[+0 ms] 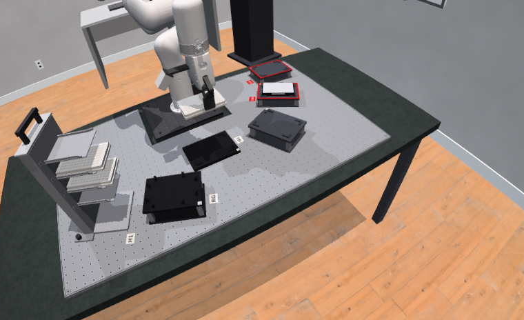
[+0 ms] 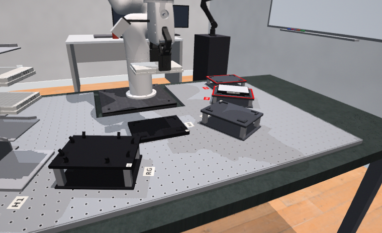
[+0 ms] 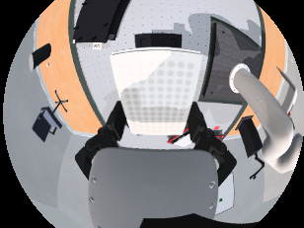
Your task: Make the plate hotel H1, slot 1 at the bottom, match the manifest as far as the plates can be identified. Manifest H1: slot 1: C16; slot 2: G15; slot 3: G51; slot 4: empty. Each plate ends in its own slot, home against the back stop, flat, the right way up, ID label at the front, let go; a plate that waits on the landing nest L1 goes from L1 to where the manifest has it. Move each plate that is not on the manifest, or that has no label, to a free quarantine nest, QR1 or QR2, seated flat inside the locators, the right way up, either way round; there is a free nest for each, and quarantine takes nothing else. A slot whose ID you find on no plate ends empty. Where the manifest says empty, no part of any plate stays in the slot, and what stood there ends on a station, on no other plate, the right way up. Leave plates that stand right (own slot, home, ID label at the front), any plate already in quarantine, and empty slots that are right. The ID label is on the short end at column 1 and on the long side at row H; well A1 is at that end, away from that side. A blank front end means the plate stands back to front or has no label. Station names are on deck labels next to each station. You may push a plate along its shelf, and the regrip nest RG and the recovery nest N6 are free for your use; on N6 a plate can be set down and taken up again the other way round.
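Grey walls and plank floor surround the table (image 1: 395, 103); pincer (image 1: 207, 104) pinches a white plate (image 1: 194, 106).

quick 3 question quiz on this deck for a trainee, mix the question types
1. True or false: the gripper is shut on a white plate held above the deck.
2. How many red-edged nests already hold a plate? A) none B) one C) both
3. Fill in: the raised black nest nearest the plate hotel has a deck label reading ____.

Key: 1 true; 2 B, the nearer nest holds one, the farther nest has none; 3 RG.
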`<state>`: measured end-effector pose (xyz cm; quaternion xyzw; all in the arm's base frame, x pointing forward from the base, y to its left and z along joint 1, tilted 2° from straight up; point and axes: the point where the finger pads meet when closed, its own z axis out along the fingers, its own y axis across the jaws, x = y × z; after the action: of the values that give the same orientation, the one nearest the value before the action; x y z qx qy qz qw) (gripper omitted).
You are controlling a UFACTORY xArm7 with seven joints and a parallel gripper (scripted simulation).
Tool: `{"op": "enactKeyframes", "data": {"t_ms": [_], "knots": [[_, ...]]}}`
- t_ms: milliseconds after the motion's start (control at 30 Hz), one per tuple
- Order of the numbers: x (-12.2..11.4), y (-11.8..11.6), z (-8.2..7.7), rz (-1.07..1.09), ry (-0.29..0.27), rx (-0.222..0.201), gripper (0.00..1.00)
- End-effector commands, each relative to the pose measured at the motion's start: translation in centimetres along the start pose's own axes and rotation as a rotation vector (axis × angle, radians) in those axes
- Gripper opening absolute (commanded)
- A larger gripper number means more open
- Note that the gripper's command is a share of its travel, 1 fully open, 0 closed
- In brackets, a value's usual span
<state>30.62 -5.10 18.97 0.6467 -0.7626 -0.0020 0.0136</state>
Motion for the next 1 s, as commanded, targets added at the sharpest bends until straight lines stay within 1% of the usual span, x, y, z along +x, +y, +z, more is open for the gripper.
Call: {"op": "enactKeyframes", "data": {"t_ms": [0,433,500,600,767,967], "knots": [[0.0,0.0,-1.3,0.000,0.001,0.001,0.00],[0.0,0.0,-5.6,0.000,0.000,0.001,0.00],[0.0,0.0,-5.6,0.000,0.000,0.001,0.00],[0.0,0.0,-6.5,0.000,0.000,0.001,0.00],[0.0,0.0,-6.5,0.000,0.000,0.001,0.00],[1.9,-2.3,-6.5,0.200,0.000,0.001,0.00]]}}
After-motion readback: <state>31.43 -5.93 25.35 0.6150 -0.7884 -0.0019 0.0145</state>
